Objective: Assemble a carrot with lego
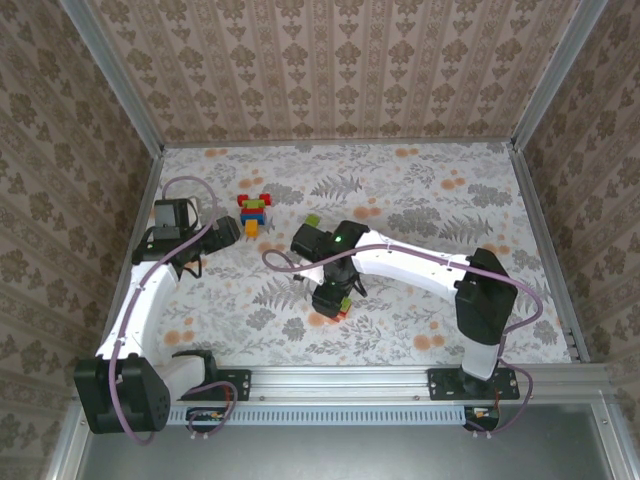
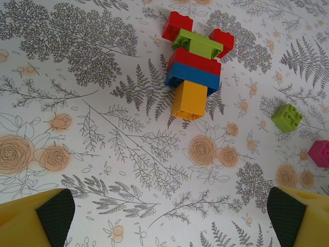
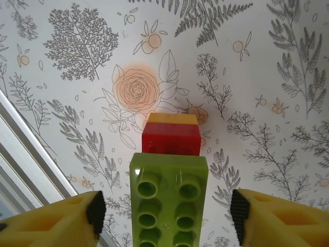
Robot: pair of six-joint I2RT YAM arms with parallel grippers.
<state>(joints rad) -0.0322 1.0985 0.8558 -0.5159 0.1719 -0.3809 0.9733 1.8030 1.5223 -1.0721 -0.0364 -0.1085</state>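
Tabletop (image 3: 267,62), lego (image 3: 169,177) seemingly within right claw (image 3: 167,210)

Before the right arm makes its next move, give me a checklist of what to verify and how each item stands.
1. Right gripper open: ok, a gap shows between each finger and the small stack.
2. Bricks of the small stack joined: ok, green, red and yellow-orange sit in line.
3. Whether the small stack rests steadily on the table: cannot tell.
4. Left gripper open and empty: ok.
5. The large stack apart from both grippers: ok.
6. The loose green brick and magenta brick untouched: ok.
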